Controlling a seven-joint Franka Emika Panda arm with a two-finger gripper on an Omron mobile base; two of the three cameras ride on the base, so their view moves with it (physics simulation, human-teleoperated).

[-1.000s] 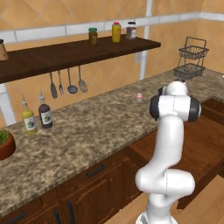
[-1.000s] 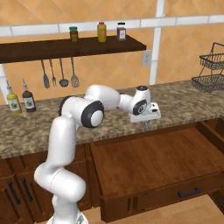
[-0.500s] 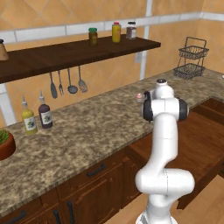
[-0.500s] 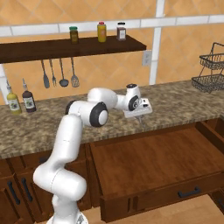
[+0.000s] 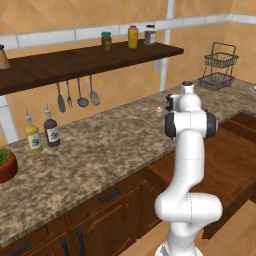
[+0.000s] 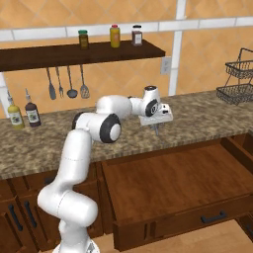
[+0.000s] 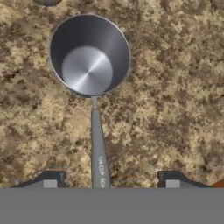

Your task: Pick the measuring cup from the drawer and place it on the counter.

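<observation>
cup status: measuring cup upright on counter, handle between fingertips | gripper spread, touching nothing | judgement: light, rigid, slick metal; thin handle is the best hold

A dark wooden wall shelf carries three jars toward its 3 o'clock end. Below it hang utensils — several in a row. At 9 o'clock stand two bottles and a potted plant; a wire basket sits at 2 o'clock.
</observation>
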